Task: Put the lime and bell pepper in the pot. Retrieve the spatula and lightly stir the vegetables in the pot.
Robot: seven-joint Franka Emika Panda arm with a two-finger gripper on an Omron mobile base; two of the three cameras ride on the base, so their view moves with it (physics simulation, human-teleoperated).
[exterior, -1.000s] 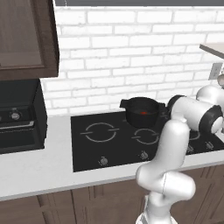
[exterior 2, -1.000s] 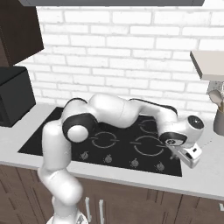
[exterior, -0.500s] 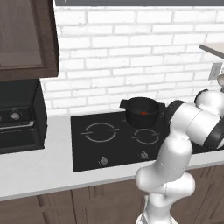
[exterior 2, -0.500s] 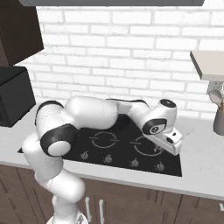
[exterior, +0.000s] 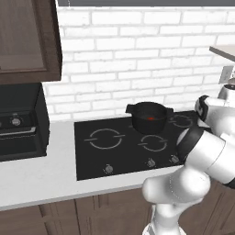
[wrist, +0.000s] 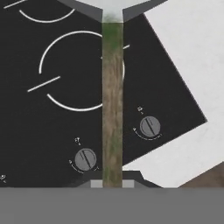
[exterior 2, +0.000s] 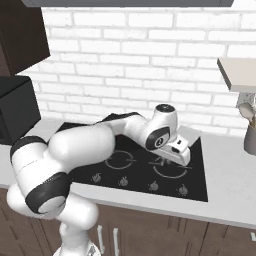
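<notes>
The black glass cooktop (exterior: 133, 144) fills the middle of the left base view, flat and glossy, marked with thin white burner rings and a row of small round grey knobs (wrist: 150, 126) along its front edge, and it is set into a pale speckled counter (exterior: 41, 179) below a white brick wall (exterior: 137, 50). At the back of the cooktop, centre right in that view, stands the pot (exterior: 149, 116), round, matte black, with two short side handles; a small red spot inside it is the bell pepper (exterior: 150, 118). In the hand view the spatula (wrist: 112, 100) runs straight up the centre of the frame: a thin, straight handle with a mottled green-brown wood grain, ending at the top edge in a flat pale grey head that widens outward. The gripper (wrist: 112, 183) at the bottom centre has its jaws clamped together on the lower end of that handle, above the knobs.
</notes>
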